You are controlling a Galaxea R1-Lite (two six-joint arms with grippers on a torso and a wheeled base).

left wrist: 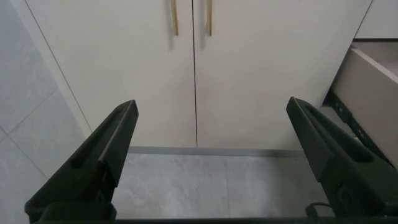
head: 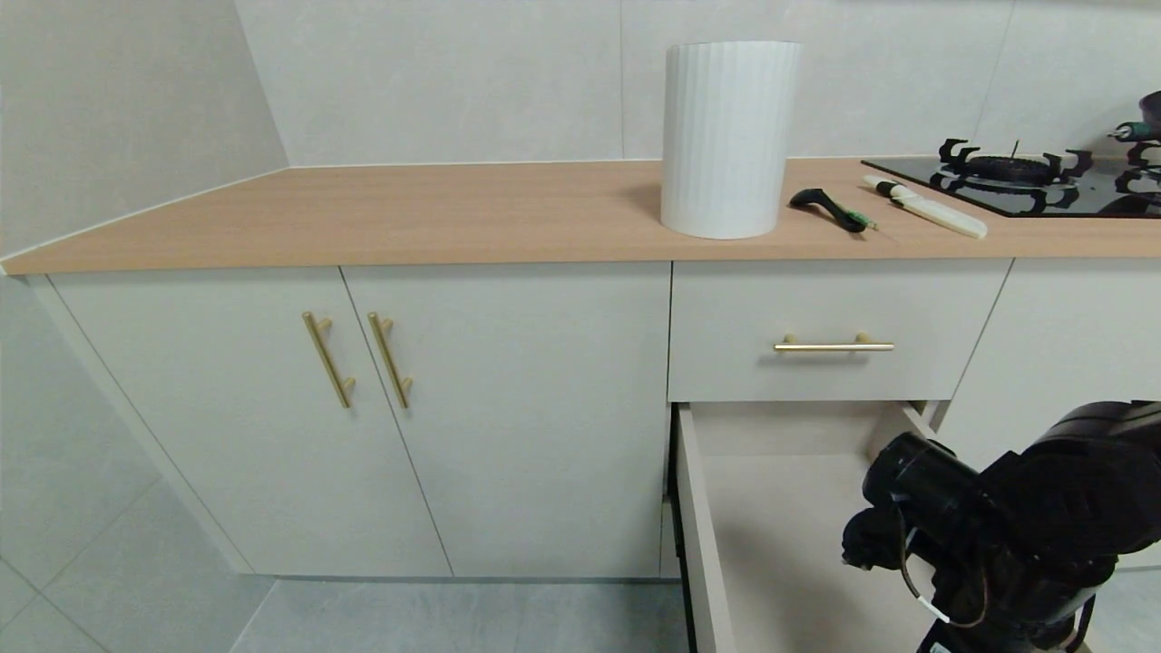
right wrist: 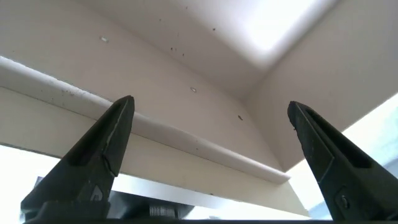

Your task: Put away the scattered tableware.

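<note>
Down low on our left, the left gripper [left wrist: 211, 104] hangs in front of the double cabinet doors [left wrist: 261, 68]. Its fingers [left wrist: 106, 155] are spread wide with nothing between them, and grey floor tiles [left wrist: 205, 180] lie beneath. Over on our right, the right arm [head: 1025, 517] sits above the open drawer [head: 780, 517]. The right gripper [right wrist: 211, 102] faces pale inner walls that meet at a corner, and its fingers [right wrist: 99, 155] are likewise spread apart and empty.

Up on the wooden desk [head: 408, 213] we find the tableware. A black-handled utensil [head: 827, 206] lies just right of a tall white ribbed container [head: 730, 136]. A touch farther right lies a long white utensil [head: 927, 209], and the two are near each other but apart. Both rest between the container and the black hob [head: 1016, 186]. Directly under them is a shut drawer with a gold bar handle [head: 833, 345], and the open drawer sits right below that one.
</note>
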